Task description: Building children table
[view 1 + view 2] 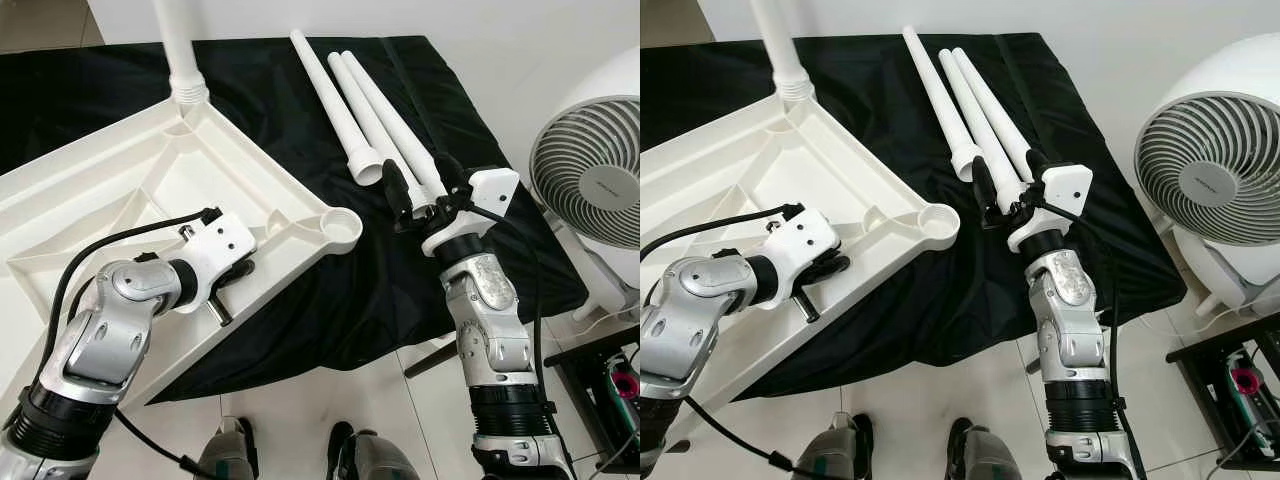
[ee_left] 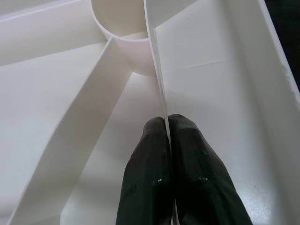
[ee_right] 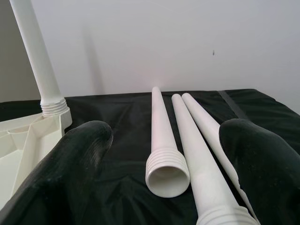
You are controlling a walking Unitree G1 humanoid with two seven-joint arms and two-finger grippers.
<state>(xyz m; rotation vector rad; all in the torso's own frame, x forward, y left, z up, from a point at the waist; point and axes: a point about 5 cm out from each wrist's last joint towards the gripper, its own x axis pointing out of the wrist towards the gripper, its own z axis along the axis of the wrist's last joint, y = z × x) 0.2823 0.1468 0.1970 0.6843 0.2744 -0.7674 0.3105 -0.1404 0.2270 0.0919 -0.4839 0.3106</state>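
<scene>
Tabletop [image 1: 120,190], white plastic, lies upside down on the black cloth [image 1: 300,290], one leg [image 1: 178,45] already screwed into its far corner. Left gripper [image 2: 168,140] is closed tight on an underside rib near the empty corner socket [image 1: 342,228]. Three loose legs [image 1: 375,120] lie to the right; right gripper [image 1: 425,185], jaws wide apart, straddles their near ends. A fan [image 1: 590,170] stands at far right.

a white wall [image 3: 187,42], pale tiled floor [image 1: 300,400], and a white fan [image 1: 1215,180], apparently floor-standing.
</scene>
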